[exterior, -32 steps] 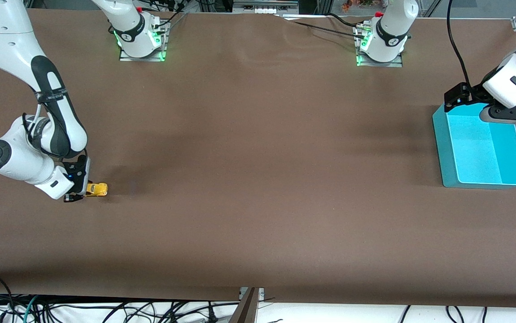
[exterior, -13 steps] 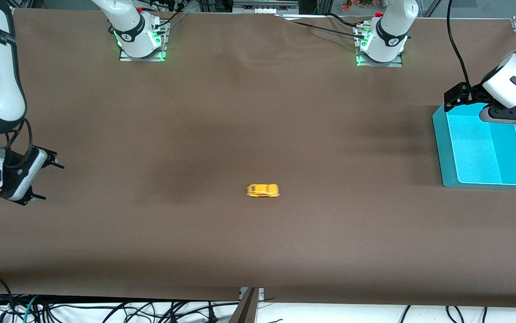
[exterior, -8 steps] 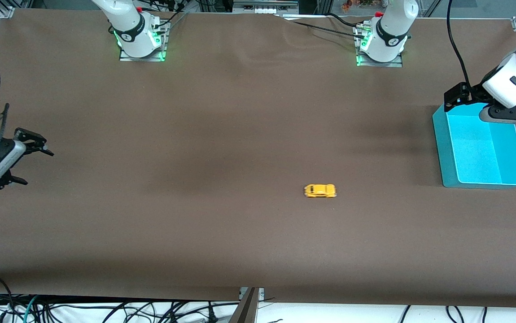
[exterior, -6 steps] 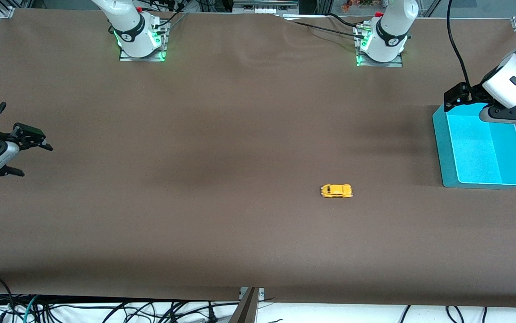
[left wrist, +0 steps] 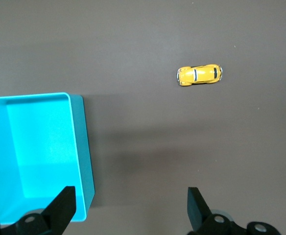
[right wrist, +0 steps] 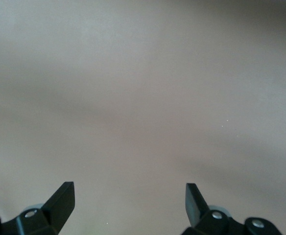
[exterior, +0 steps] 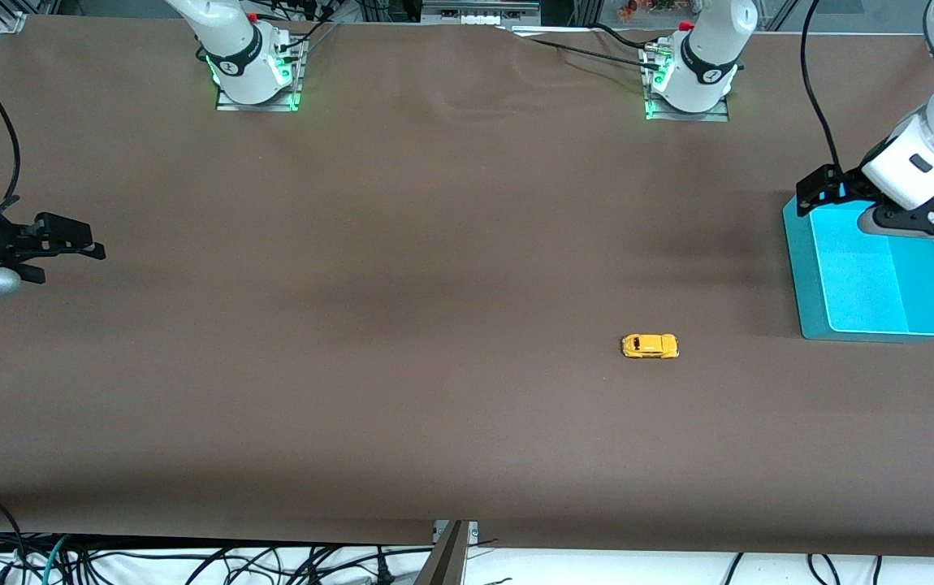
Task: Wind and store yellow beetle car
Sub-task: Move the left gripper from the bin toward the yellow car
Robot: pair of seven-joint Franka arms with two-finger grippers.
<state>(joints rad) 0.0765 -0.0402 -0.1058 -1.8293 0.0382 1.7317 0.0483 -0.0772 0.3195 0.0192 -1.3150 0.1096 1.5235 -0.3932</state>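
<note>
The yellow beetle car (exterior: 650,346) stands alone on the brown table, toward the left arm's end and beside the cyan tray's (exterior: 808,276) nearer corner, a short gap apart. It also shows in the left wrist view (left wrist: 199,75), with the tray (left wrist: 79,147) beside it. My left gripper (exterior: 841,197) is open and empty, in the air over the tray's farther edge (left wrist: 132,205). My right gripper (exterior: 73,265) is open and empty, in the air over the right arm's end of the table, well away from the car (right wrist: 130,200).
The tray holds nothing. The two arm bases (exterior: 256,73) (exterior: 690,77) stand along the table's farther edge. Cables hang below the table's nearer edge (exterior: 451,532). The right wrist view shows only bare tabletop.
The right gripper let go of the car and drew back and up. The car rolled along the table from the right arm's end toward the tray. The left gripper shifted slightly.
</note>
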